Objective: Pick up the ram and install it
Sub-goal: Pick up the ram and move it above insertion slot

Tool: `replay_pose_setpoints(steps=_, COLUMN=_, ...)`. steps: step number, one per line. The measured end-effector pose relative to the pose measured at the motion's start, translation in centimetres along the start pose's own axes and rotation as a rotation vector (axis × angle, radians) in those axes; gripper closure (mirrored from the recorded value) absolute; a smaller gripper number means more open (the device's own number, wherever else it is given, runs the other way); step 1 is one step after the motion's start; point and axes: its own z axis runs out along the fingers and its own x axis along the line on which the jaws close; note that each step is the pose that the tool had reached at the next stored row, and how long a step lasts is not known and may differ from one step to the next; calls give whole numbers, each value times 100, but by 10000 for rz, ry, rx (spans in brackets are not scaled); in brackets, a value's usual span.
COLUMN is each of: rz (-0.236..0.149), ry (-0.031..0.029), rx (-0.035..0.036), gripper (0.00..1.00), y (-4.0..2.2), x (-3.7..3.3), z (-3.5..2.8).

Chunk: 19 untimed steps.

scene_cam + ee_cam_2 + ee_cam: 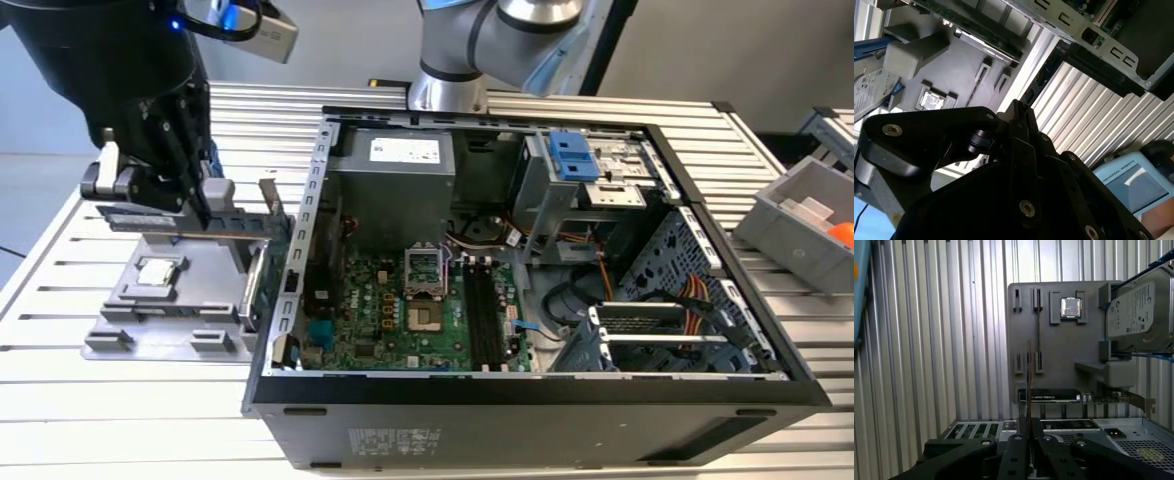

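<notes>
The gripper [1028, 439] pinches the ram [1028, 385] between its black fingers, which are drawn in close on either face of it. In the first wrist view the ram is seen edge-on, a thin dark sliver. Its long axis runs straight out from the fingertips, both towards the case [534, 415] and away from it, across the tray [1064, 360]. It lies parallel to the tray's narrow slots and sits between the two rows of them. Whether it touches the tray I cannot tell.

The tray is matt grey plastic with raised blocks. It carries a small square silver chip [1071, 307], a boxy silver hard drive [1139, 310] with blue clips, and a dark card [1051, 396] on its side nearest the case. It rests on a table [929, 340] of ribbed, shiny metal slats.

In the exterior view the gripper hangs over the tray at the exterior view's left, beside the open black case with its green board
</notes>
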Motion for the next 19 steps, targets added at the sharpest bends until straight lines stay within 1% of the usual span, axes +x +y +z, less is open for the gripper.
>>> replay_pose_setpoints(steps=11, rz=-57, ry=0, rx=1, gripper=100, y=-192, x=-11, z=-1)
replay_pose_setpoints(steps=19, rz=-104, ry=1, rx=1, gripper=100, y=-285, x=-17, z=-1)
